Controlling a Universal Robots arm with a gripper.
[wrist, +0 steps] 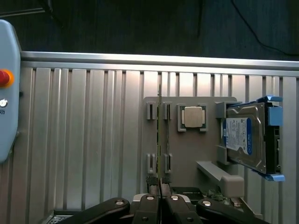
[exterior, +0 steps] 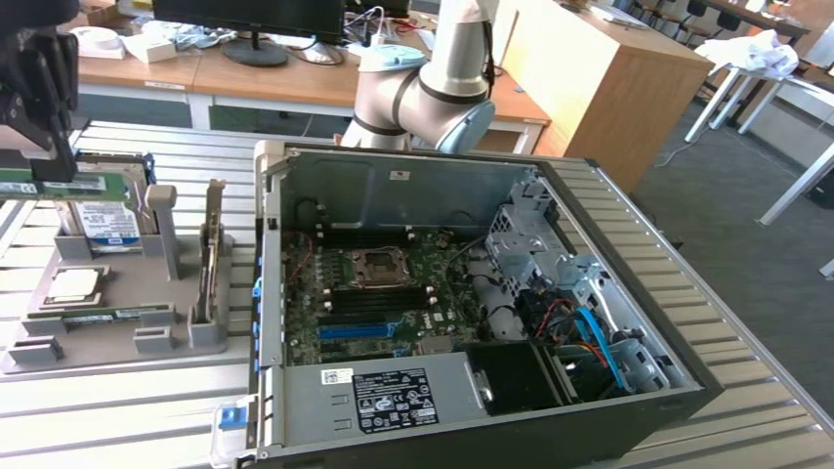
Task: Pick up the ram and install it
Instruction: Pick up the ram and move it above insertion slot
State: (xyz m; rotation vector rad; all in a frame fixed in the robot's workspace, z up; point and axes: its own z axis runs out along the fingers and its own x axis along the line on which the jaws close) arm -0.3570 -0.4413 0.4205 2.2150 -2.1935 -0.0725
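Closest to my wrist camera is my end effector [wrist: 160,206], its fingers pinched nearly together on the ram [exterior: 85,184]. From up here I see the stick edge-on, a thin line running out from between the fingertips. In the exterior view it is a long green strip held level, hanging over the far end of the grey fixture [exterior: 117,344], at the exterior view's left.

Under the ram, the silver hard drive [exterior: 107,223] with its blue-white label leans in its cradle on that fixture. Nearer the front of the fixture the square processor [exterior: 72,283] lies flat in its pocket. The fixture sits on the slatted metal worktop [exterior: 131,420].

Toward the exterior view's right stands the opened computer case [exterior: 391,181], well apart from the ram. Inside it the motherboard [exterior: 307,322] lies exposed, with the empty processor socket [exterior: 375,264] near its middle and a labelled power supply [exterior: 391,396] along the near wall. Blue cables [exterior: 593,332] curl in the bay on the case's right side. My arm [exterior: 437,93] rises behind the case.

Through the wrist camera I also see a pale control box with a red button [wrist: 3,78] at the worktop's edge.
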